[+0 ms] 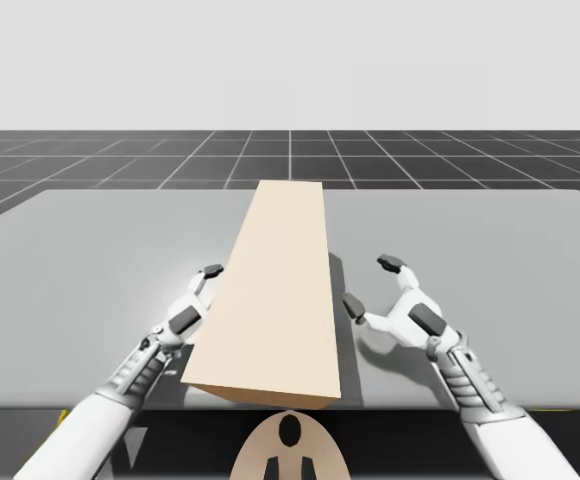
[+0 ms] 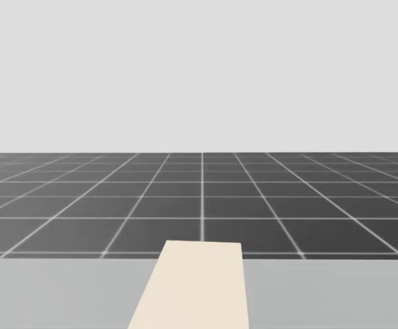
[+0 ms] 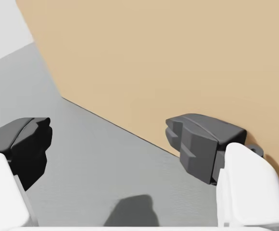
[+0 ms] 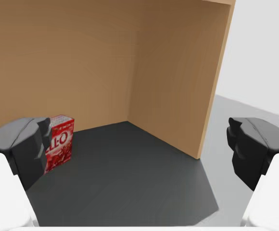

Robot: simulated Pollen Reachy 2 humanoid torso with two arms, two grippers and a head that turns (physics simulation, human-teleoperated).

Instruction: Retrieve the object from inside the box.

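A long tan box (image 1: 275,290) lies down the middle of the grey table (image 1: 90,260); its far end shows in the head view (image 2: 195,288). My left gripper (image 1: 198,296) is open beside the box's closed left wall (image 3: 154,62), one finger (image 3: 202,142) close against that wall. My right gripper (image 1: 372,285) is open at the box's right side. In the right wrist view that gripper (image 4: 139,149) faces the box's open side, with tan inner walls (image 4: 82,57) and a dark floor. A small red carton (image 4: 60,142) stands upright inside, ahead of one finger and partly hidden by it.
The table's near edge (image 1: 450,407) runs just under both forearms. Bare grey tabletop (image 2: 48,295) spreads on either side of the box. Beyond the table's far edge lies a dark gridded floor (image 2: 199,205).
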